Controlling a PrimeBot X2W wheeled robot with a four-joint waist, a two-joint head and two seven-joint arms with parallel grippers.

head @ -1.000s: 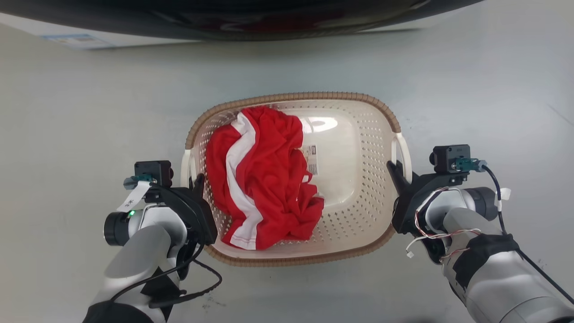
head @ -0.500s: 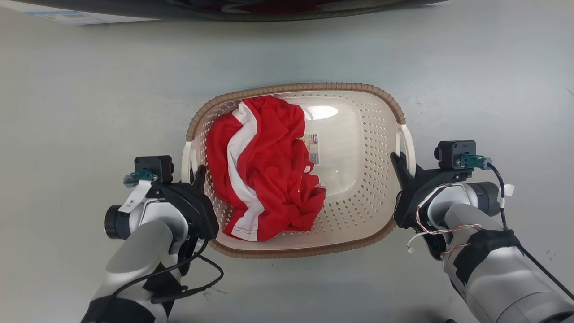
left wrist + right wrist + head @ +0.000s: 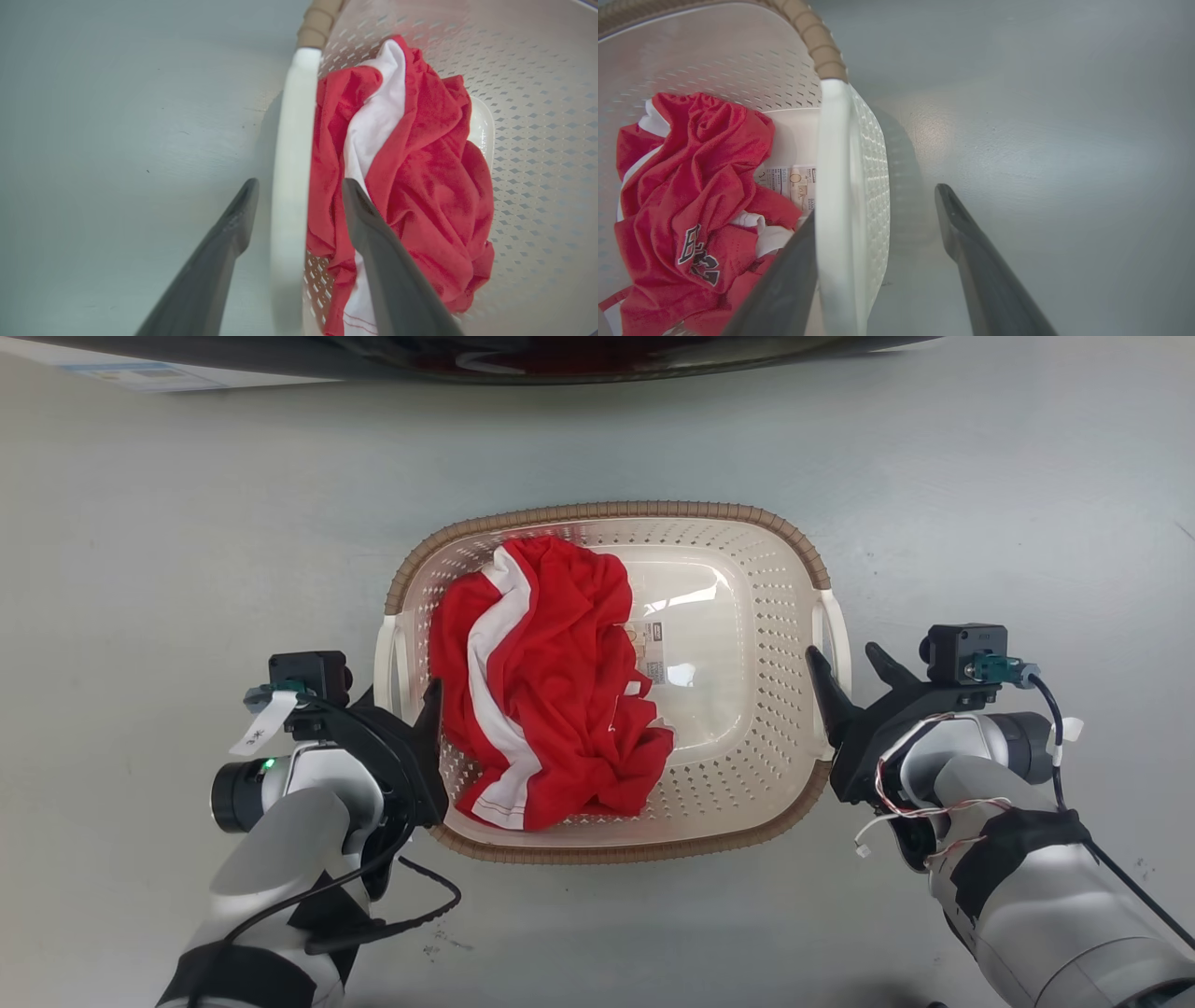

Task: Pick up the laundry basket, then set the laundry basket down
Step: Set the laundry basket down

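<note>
Straddling the white side handles, left gripper and right gripper stand spread, unclamped. Laundry basket judged light, stiff, smooth plastic; handles are the proper hold.

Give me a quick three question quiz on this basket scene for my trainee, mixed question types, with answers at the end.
1. True or false: the left end effector is shut on the laundry basket.
2. What lies in the basket? A: a red and white garment. B: a blue towel. C: nothing.
3. Fill in: the right end effector has one finger on either side of the basket's white ____.
Key: 1 false, it is open. 2 A. 3 handle.
</note>
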